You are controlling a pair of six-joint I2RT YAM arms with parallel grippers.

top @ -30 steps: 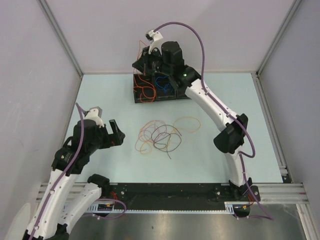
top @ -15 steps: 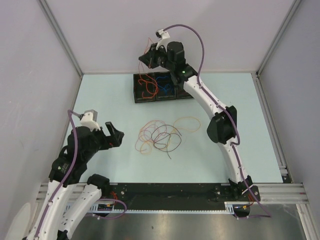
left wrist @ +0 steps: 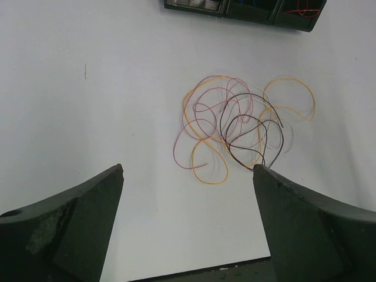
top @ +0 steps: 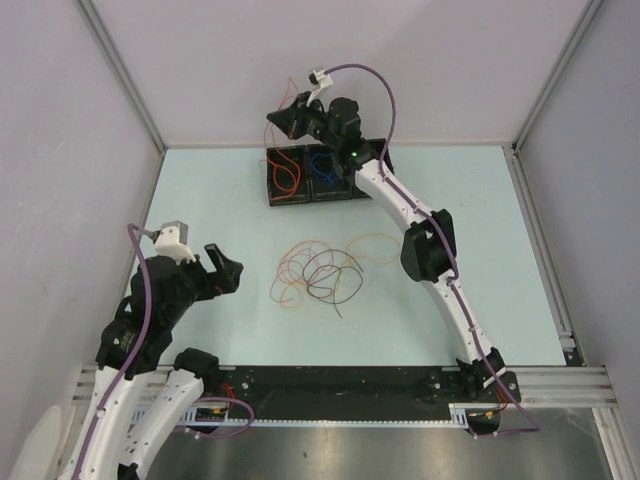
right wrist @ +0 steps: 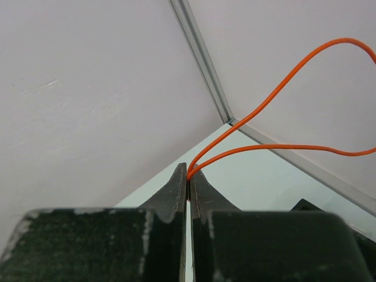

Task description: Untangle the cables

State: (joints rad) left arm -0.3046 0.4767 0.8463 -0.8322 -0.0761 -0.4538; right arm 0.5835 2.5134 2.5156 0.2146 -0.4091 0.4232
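A tangle of thin cables (top: 320, 270) in orange-yellow, pink-red and dark colours lies in loose curls on the table's middle, also seen as loops (left wrist: 235, 126) in the left wrist view. My left gripper (top: 226, 270) hovers open to the left of the tangle, and its fingers (left wrist: 70, 223) hold nothing. My right gripper (top: 276, 120) is raised by the back wall above the black tray (top: 352, 190). It is shut (right wrist: 188, 173) on an orange-red cable (right wrist: 282, 88) that loops up and away. The cable's lower part (top: 285, 172) hangs into the tray's left compartment.
The black tray has compartments; a blue cable (top: 324, 165) lies in the middle one. The tray's edge (left wrist: 247, 9) shows at the top of the left wrist view. Grey walls close in the back and both sides. A metal rail (top: 330, 385) runs along the near edge.
My right gripper has lowered and moved toward the back wall, bringing the orange-red cable down toward the tray. The left arm has barely moved.
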